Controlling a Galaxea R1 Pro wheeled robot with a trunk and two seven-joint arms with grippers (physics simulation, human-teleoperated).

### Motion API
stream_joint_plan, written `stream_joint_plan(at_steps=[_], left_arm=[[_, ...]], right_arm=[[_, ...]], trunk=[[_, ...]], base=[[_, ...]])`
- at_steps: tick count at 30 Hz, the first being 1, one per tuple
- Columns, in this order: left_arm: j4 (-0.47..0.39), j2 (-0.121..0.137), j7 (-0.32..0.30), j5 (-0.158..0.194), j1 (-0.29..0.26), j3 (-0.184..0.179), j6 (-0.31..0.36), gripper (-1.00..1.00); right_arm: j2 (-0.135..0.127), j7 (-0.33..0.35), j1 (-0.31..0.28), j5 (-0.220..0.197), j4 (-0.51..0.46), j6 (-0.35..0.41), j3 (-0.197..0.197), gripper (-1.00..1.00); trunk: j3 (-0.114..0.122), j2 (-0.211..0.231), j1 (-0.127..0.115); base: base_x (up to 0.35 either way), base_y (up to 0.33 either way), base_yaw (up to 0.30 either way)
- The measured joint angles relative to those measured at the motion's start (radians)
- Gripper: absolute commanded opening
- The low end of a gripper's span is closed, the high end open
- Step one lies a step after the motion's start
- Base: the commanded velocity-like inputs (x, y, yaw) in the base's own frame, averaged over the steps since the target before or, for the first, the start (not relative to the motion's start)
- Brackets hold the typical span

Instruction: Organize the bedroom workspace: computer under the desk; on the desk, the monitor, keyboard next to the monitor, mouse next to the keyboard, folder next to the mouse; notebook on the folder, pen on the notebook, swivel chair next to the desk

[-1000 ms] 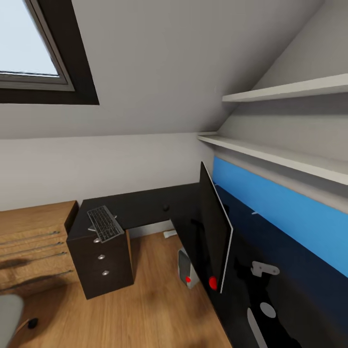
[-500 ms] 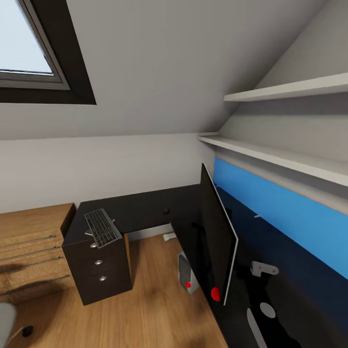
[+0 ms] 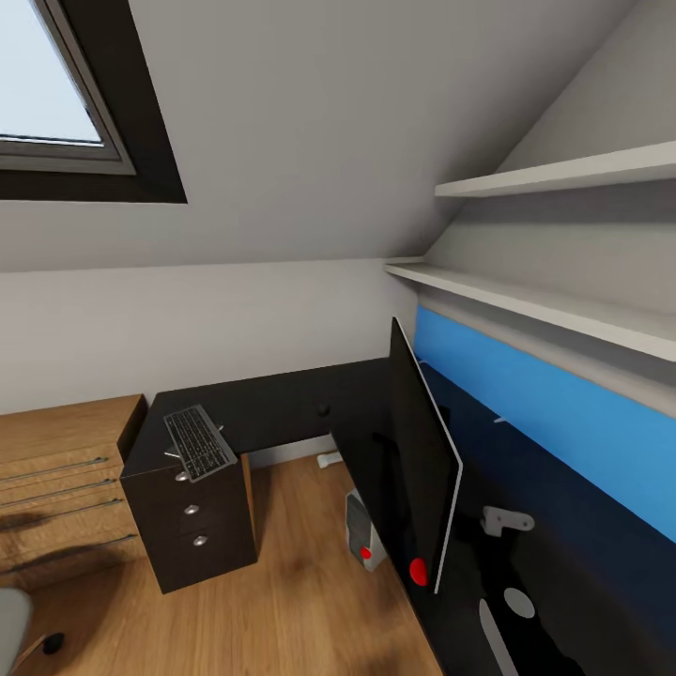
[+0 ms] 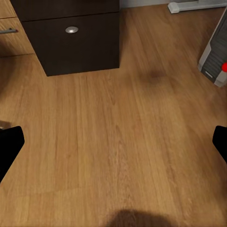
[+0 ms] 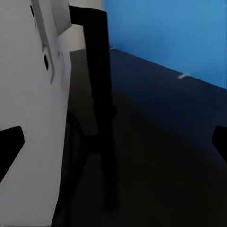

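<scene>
Both grippers, left (image 4: 113,142) and right (image 5: 113,142), hung spread, empty. Keyboard (image 3: 198,442) sat well apart from monitor (image 3: 424,465); I judged a flat, edgewise grasp best.

The L-shaped black desk (image 3: 282,404) carries the monitor (image 3: 422,460), standing edge-on along the wing by the blue wall panel. The keyboard (image 3: 199,442) lies over the drawer unit end. On the wood floor (image 3: 291,601), the computer (image 3: 361,535) stands beneath the desk.
</scene>
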Motion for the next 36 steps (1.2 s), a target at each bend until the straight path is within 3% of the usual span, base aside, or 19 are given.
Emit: stream_joint_plan(at_steps=[7, 15, 20, 36], left_arm=[[0.0, 0.0, 0.0, 0.0, 0.0, 0.0, 0.0, 1.0], [0.0, 0.0, 0.0, 0.001, 0.0, 0.0, 0.0, 1.0], [0.0, 0.0, 0.0, 0.001, 0.0, 0.0, 0.0, 1.0], [0.0, 0.001, 0.0, 0.001, 0.0, 0.0, 0.0, 1.0]], right_arm=[[0.001, 0.056, 0.0, 0.0, 0.0, 0.001, 0.0, 1.0], [0.016, 0.06, 0.0, -0.004, 0.0, 0.004, 0.0, 1.0], [0.028, 0.055, -0.001, -0.005, 0.0, 0.005, -0.001, 1.0], [0.029, 0.026, -0.001, -0.006, 0.0, 0.002, -0.002, 1.0]], trunk=[[0.0, 0.0, 0.0], [0.0, 0.0, 0.0], [-0.003, 0.0, 0.0], [-0.017, 0.0, 0.0]], base=[[0.0, 0.0, 0.0], [0.0, 0.0, 0.026], [0.0, 0.0, 0.195], [0.0, 0.0, 0.222]])
